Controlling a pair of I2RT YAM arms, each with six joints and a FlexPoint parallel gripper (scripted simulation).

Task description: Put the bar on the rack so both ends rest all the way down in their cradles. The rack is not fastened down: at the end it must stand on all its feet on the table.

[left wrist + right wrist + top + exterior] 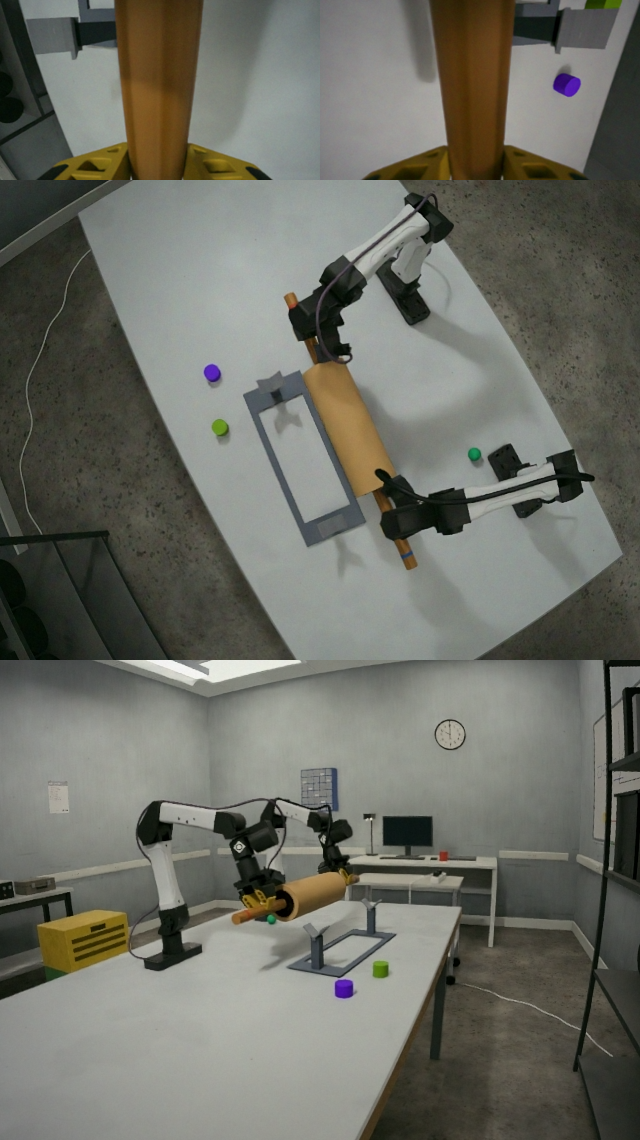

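Observation:
The bar is brown wood with a thick tan sleeve, a red band near one end and a blue band near the other. It hangs in the air on the arms' side of the grey rack, roughly parallel to it. My left gripper is shut on the bar at the blue-band side. My right gripper is shut on it at the red-band side. The rack's V cradles are empty. Its base lies flat.
A purple cylinder and a lime-green cylinder stand beyond the rack, towards the table's long edge. A dark-green ball lies near the left arm's base.

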